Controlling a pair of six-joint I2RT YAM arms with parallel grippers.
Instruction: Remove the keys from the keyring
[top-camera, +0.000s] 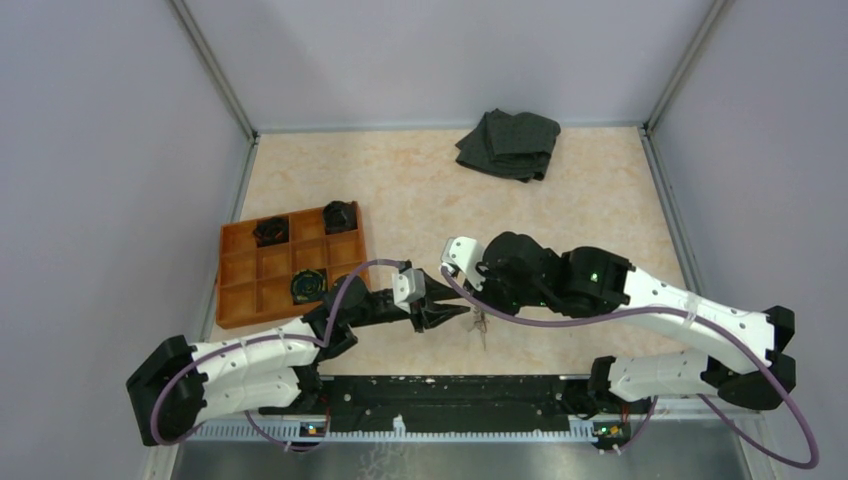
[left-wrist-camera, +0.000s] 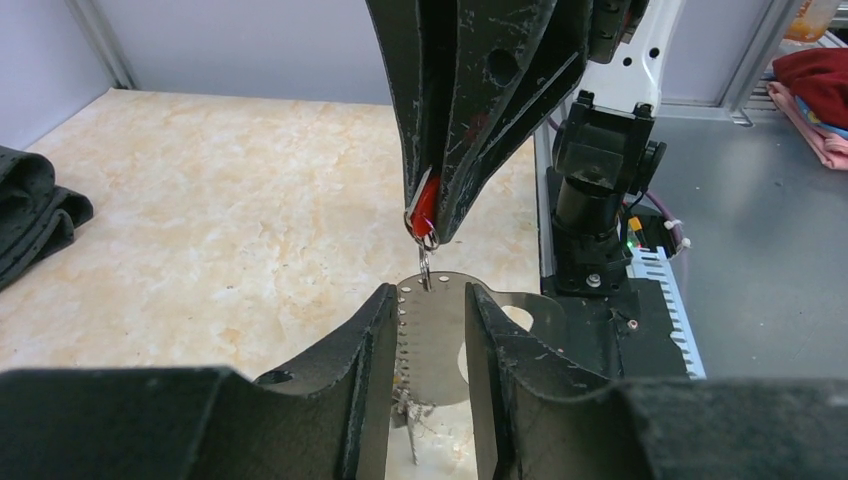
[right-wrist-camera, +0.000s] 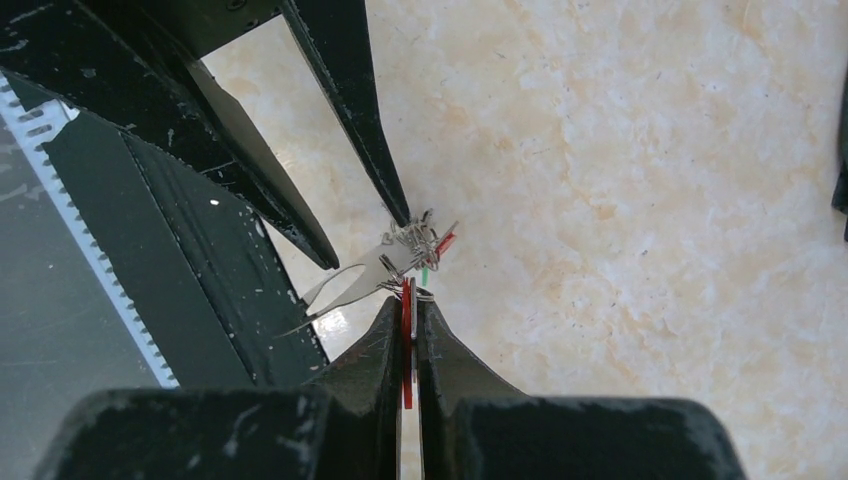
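Pinching the red key, right gripper should slide it slowly round the ring; left gripper is open just short of a flat silver piece.

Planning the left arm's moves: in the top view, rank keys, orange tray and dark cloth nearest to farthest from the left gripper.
1. keys, at the left gripper
2. orange tray, left
3. dark cloth, far back
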